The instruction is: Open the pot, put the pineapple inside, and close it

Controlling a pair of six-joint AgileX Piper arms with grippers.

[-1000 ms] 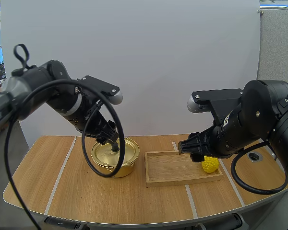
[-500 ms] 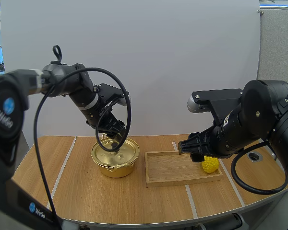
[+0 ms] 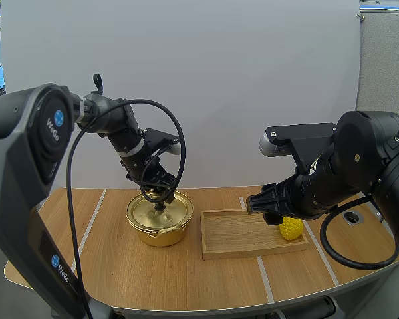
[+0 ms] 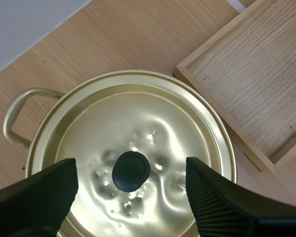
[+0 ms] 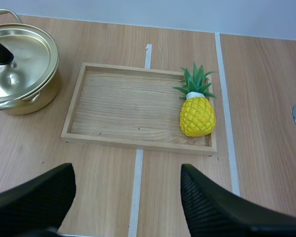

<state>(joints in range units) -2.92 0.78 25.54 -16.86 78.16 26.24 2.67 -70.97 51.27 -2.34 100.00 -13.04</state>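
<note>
Golden metal first: the pot [image 3: 161,224] stands on the worktop [image 3: 113,266], just left of the tray [image 3: 243,234], with its lid [image 4: 138,128] seated on it. I see my left end effector [image 4: 130,183] hanging directly over the lid, its fingers [image 4: 49,190] spread wide with the black knob [image 4: 131,171] centred between them and touching neither. From the high view the same end effector [image 3: 157,197] points down at the knob, close above it; whether the tips reach the lid I cannot tell.

My right end effector [image 5: 126,190] is also spread apart and grips nothing. It hovers over the worktop on the near side of the tray [image 5: 138,143]. In the high view it [image 3: 265,209] sits above the tray's right half.

Lying on its side in the tray's right end is the pineapple [image 5: 197,114], leafy crown toward the far rim. In the high view, my right arm partly hides the pineapple [image 3: 291,228].
</note>
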